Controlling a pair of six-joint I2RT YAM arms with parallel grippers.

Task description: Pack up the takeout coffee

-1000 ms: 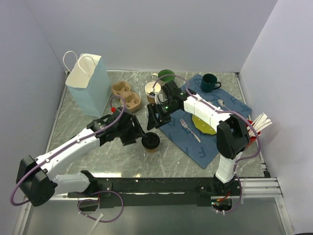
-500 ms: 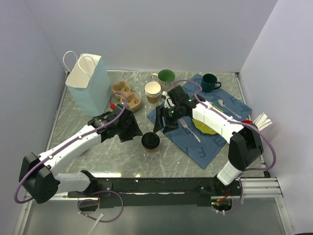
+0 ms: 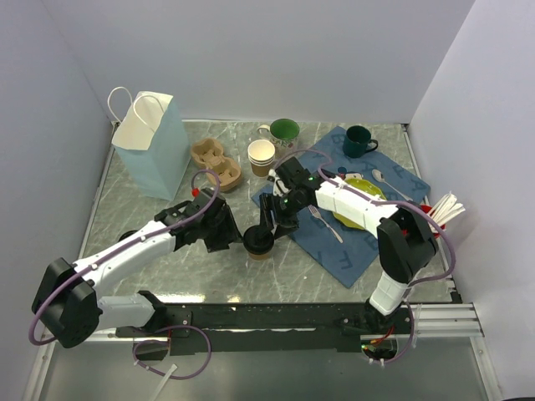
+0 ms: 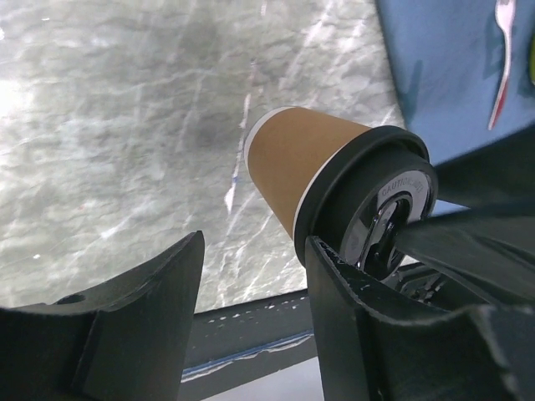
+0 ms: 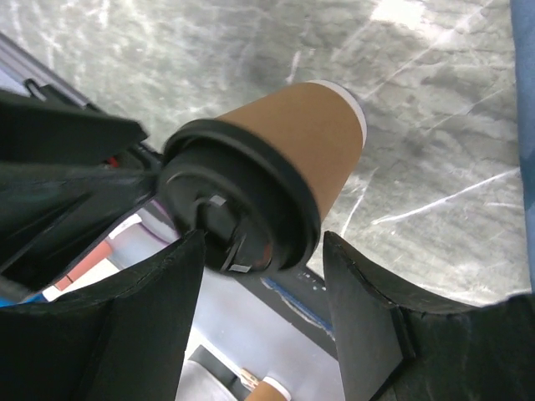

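Left gripper [image 4: 253, 251], right gripper [image 5: 263, 238] converged, both open, straddling kraft cup [image 4: 301, 163], round black lid [image 4: 376, 200].

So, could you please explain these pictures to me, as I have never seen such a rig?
Two robot arms are bolted at a table's near edge. The wide picture is from a camera above and behind them; the close-ups are from cameras on their wrists. The left hand and the right hand both stand open around a lidded coffee cup standing on the table; neither clearly grips it. Nearby are a paper bag, a cup carrier, stacked cups, a green mug, a darker mug and a blue cloth.
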